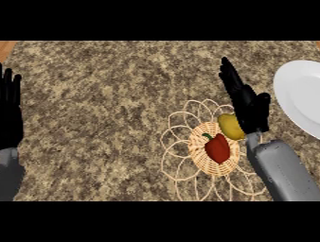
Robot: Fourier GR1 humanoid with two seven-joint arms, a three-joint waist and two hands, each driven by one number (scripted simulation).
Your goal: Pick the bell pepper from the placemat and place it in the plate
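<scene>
You're looking steeply down on the speckled surface (107, 94). The pepper (218, 148), red with a green stem, is lying on the woven middle of the placemat (180, 163), which is sitting toward the surface's near edge, right of centre. A yellow fruit (230, 125) is sitting just beside the pepper, on its far right side, touching or nearly touching it; you can't tell which.

Your right hand (246, 101) is hovering just right of the yellow fruit, fingers stretched straight and pointing toward the far edge, holding nothing. Its palm is partly overlapping the fruit's right side from this angle, and whether it's touching is hard to say. The grey forearm (283, 172) is running back to the near edge, crossing the placemat's right loops.

The plate (309, 99), white, is lying at the surface's right edge, well clear of the pepper, with the hand standing between them.

Your left hand (0, 111) is resting open at the left edge, fingers up, holding nothing.
</scene>
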